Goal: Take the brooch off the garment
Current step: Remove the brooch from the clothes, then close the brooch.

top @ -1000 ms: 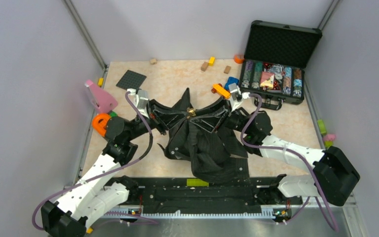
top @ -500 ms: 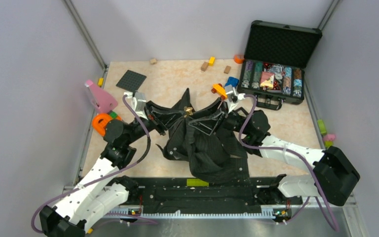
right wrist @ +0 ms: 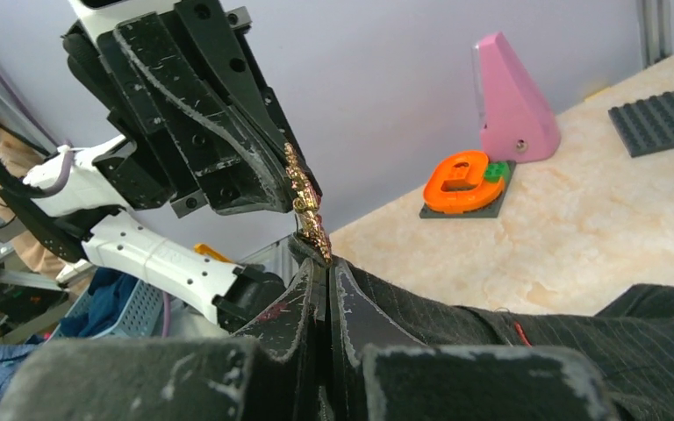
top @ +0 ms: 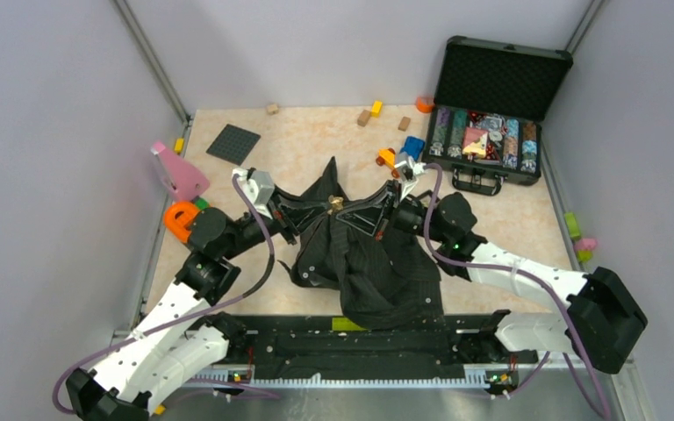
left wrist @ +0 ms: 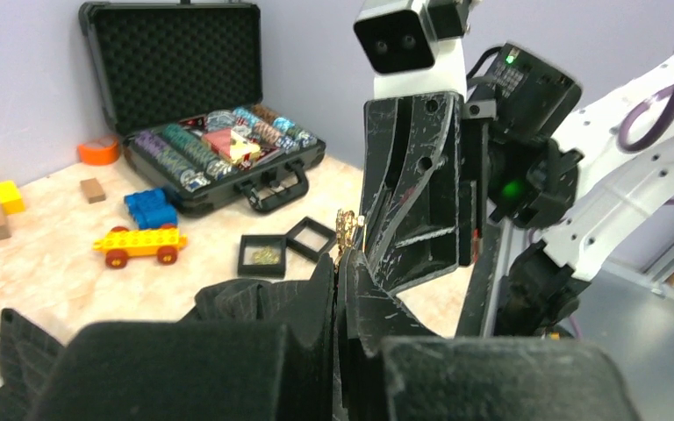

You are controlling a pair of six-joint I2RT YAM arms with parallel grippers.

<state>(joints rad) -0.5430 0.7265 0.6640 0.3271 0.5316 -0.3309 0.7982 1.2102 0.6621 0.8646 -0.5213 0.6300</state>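
The dark pinstriped garment point(top: 377, 263) lies bunched mid-table, with one fold lifted. The tiny gold brooch point(top: 335, 204) sits at the top of that fold, where both grippers meet tip to tip. My left gripper point(top: 326, 208) comes in from the left and is shut, with the brooch point(left wrist: 347, 230) sticking out of its tips. My right gripper point(top: 346, 211) comes in from the right. It is shut on garment fabric point(right wrist: 509, 324) right under the brooch point(right wrist: 305, 200). The right wrist view shows the left gripper's fingers point(right wrist: 202, 114) lying along the brooch's upper part.
An open black case point(top: 491, 105) of chips stands at the back right. A grey baseplate point(top: 233, 141), a pink piece point(top: 180, 173), an orange piece point(top: 178, 217), a toy car point(top: 387, 159) and small blocks lie around. Two black square boxes point(left wrist: 263, 254) lie beyond the garment.
The left gripper has stayed shut at the brooch, the right one has just closed, and both have moved a little toward the near edge. The left wrist has turned a little, and the lifted fold has stayed up.
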